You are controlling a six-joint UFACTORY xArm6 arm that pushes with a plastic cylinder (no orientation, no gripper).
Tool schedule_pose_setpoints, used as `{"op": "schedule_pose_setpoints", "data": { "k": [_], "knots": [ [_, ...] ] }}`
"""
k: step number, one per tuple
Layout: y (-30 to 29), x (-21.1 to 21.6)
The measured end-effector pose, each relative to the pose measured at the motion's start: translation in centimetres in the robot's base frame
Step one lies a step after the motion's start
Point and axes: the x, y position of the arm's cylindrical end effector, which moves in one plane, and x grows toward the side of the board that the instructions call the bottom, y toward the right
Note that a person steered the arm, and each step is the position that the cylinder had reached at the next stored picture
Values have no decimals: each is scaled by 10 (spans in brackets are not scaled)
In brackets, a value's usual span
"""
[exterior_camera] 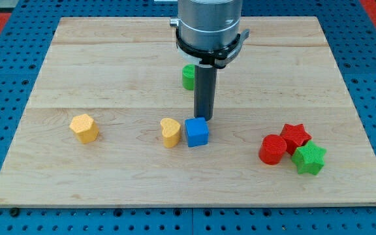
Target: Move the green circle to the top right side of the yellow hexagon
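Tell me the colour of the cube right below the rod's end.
Blue. The cube sits just under my tip, beside the yellow heart; camera view shows it.

Single camera, set in front of the counter (109,65) and raised, looking down at a slant toward the far edge. Medium distance: the whole wooden board fits in frame, blue pegboard (18,222) showing around it. The arm's housing (209,23) is cut off at the view's top.

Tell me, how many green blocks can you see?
2. The green circle sits near the view's top, partly hidden behind the rod. The green star sits at the view's lower right, touching the red star. My tip is just above the blue cube.
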Motion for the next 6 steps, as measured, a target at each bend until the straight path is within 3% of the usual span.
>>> {"op": "schedule_pose_setpoints", "data": {
  "k": [3, 4, 5, 6],
  "knots": [
    [11, 1],
    [38, 51],
    [27, 94],
    [0, 94]
  ]
}}
